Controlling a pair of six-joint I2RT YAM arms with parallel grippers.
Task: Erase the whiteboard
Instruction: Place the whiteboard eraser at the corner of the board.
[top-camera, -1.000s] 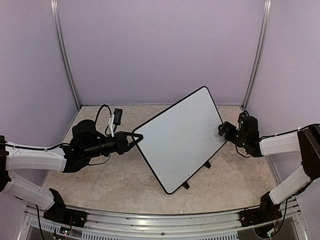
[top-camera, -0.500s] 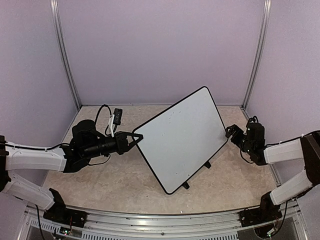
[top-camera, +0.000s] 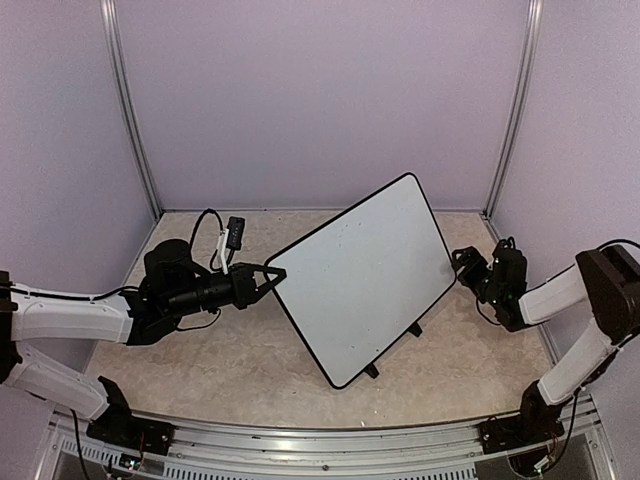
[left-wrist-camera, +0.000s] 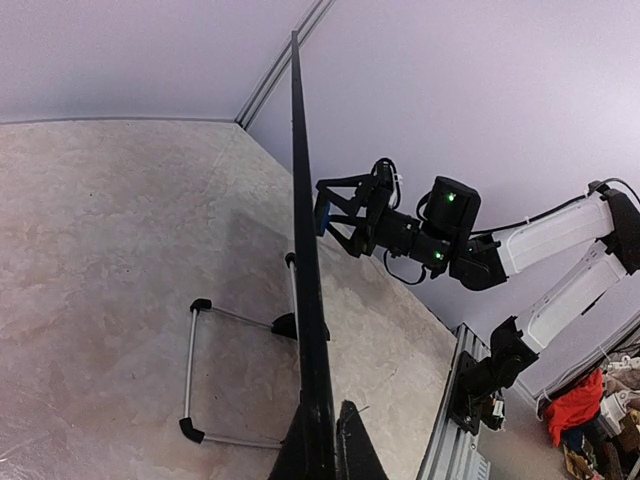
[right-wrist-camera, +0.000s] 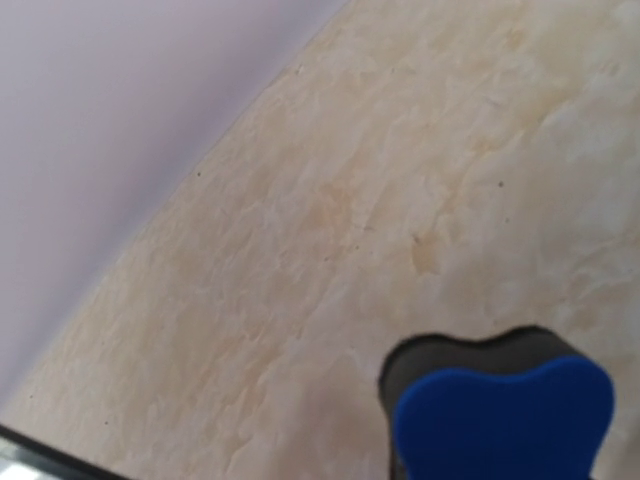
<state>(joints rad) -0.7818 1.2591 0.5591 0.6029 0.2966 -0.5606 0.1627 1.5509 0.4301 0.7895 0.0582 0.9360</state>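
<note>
Whiteboard (top-camera: 360, 275) is propped at a tilt on its black stand feet (top-camera: 372, 371) in the middle of the counter (top-camera: 230, 350), and its glossy face is seen nearly blank. Its left corner is pinched by the left tool (top-camera: 272, 273), whose fingers are drawn narrow onto the black rim. A black-and-blue eraser (right-wrist-camera: 500, 415) is by the fingertips of the widely spread right tool (top-camera: 462, 262) just beside the board's right edge; whether it touches cannot be told.
</note>
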